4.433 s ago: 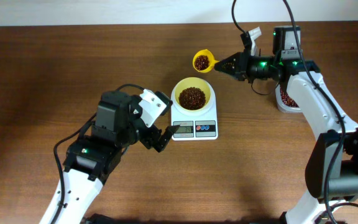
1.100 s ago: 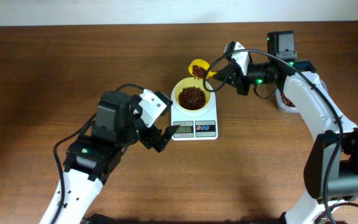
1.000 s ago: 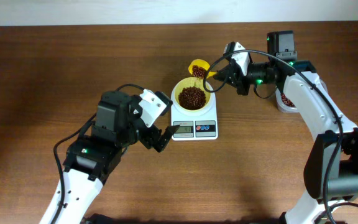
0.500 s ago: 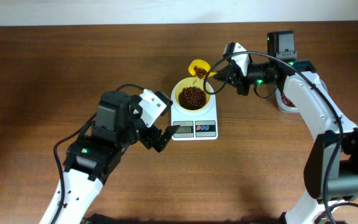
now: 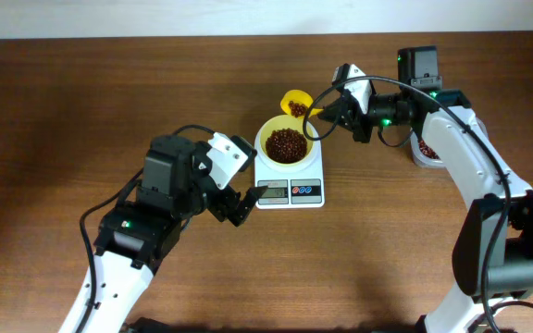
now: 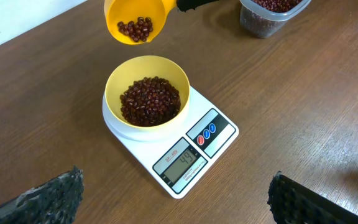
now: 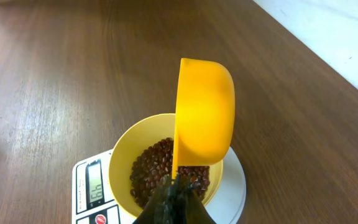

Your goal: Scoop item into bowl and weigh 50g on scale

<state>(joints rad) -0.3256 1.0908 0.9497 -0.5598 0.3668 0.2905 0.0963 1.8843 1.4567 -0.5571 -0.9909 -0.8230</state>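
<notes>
Moved: scoop (image 5: 295,102) now tips over the bowl's upper rim; seconds ago it sat level, slightly higher.
Right gripper (image 5: 328,109): clamped shut on the scoop's handle.
Left gripper (image 6: 173,202): jaws spread wide, empty, lower left of the scale (image 5: 290,191).
Beans (image 6: 151,101): heaped in the bowl (image 6: 143,67) on the scale at frame centre; a few remain in the scoop.
Display: reads 49.
Key relation: scoop's mouth overhangs the bowl, handle running to the right; probably a slight further tilt finishes it.
</notes>
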